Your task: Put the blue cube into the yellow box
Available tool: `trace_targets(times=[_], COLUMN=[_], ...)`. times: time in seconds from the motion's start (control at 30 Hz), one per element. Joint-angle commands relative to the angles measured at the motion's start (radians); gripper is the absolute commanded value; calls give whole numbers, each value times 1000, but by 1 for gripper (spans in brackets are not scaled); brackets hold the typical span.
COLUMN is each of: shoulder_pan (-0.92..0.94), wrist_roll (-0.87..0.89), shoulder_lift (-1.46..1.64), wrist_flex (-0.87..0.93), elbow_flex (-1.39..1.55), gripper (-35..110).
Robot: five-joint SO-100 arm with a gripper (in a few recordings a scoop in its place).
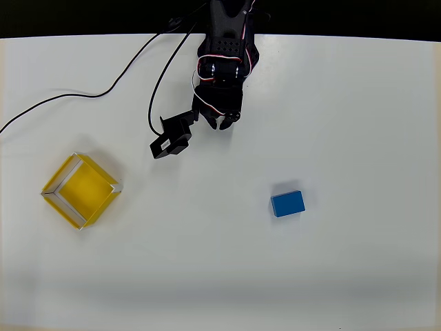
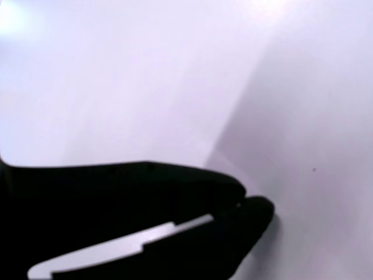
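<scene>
White counter (image 1: 358,103) carries the blue cube (image 1: 288,203) at right and the yellow box (image 1: 81,190) well apart at left, both untouched. Closed, empty fingers (image 2: 247,205) sit near the arm's base, so the reach toward the cube is judged not yet begun.

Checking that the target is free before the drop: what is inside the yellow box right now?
Inside the yellow box the overhead view shows just its bare yellow floor. The blue cube lies apart on the table. The floor strip under the near wall's rim is hidden.
</scene>
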Motion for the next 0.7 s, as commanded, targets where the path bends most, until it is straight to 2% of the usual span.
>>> trace_targets(times=[0.0, 0.17, 0.4, 0.67], shoulder_pan=[-21, -21, -35, -66], wrist_roll=[-5, -5, -11, 126], shoulder_lift=[28, 28, 28, -299], wrist_flex=[11, 11, 9, -215], elbow_flex=[28, 28, 26, -291], gripper=[5, 0, 1, 15])
